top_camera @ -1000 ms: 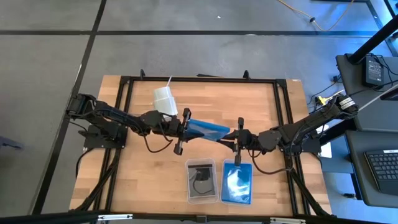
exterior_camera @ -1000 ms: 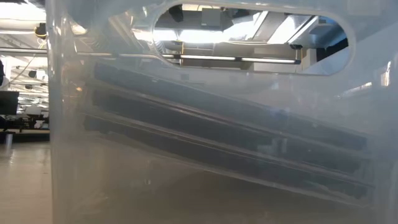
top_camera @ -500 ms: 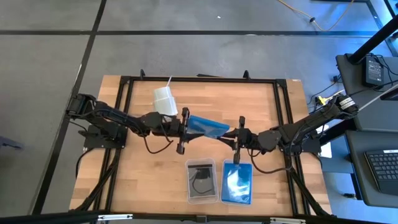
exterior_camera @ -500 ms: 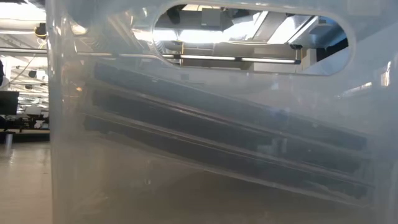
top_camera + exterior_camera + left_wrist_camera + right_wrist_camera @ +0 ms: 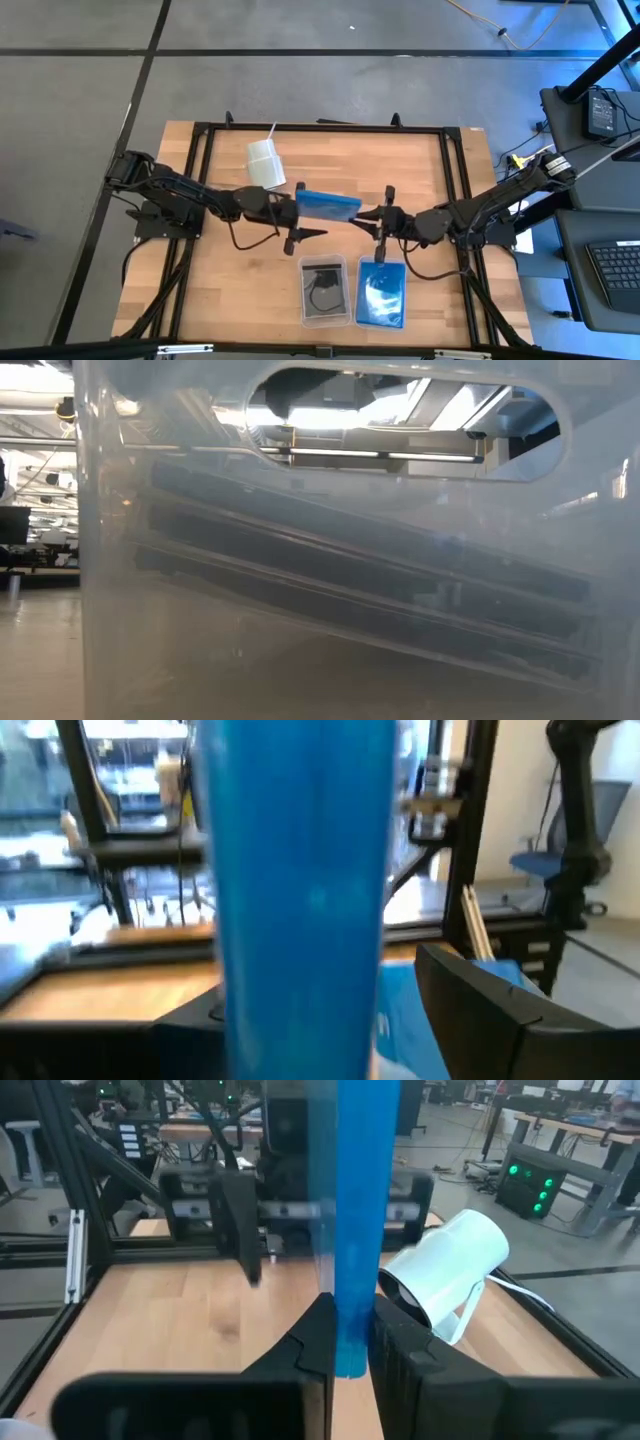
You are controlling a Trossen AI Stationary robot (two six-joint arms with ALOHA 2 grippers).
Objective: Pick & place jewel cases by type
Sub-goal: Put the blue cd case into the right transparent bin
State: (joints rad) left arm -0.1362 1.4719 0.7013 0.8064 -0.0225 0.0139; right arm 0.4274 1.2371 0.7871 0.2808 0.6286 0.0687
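A translucent blue jewel case [image 5: 328, 205] hangs above the table's middle, held by my right gripper [image 5: 372, 218], which is shut on its right end. My left gripper [image 5: 298, 213] stands open at the case's left end. In the left wrist view its fingers [image 5: 490, 1005] stand on either side of the blue case [image 5: 300, 890] without visibly touching it. Near the front edge, one clear tray [image 5: 305, 300] holds dark jewel cases [image 5: 324, 290] and the tray to its right [image 5: 404, 300] holds blue ones [image 5: 380, 292]. My right gripper pinches the blue case's right edge [image 5: 352, 1342] between its two fingers, one finger on each flat face. The fingers come about level from the table's right. The case reaches out toward the left arm, lifted clear of the table.
A white lamp [image 5: 265, 163] with a cord lies on its side at the back left of the middle. The low view looks through the clear tray wall [image 5: 120, 560] at dark cases [image 5: 380, 590] stacked aslant. A black frame [image 5: 320, 128] rims the table.
My left gripper has opened, let go of the blue case's left end and come down a little. The case stays clear of the table in my right gripper.
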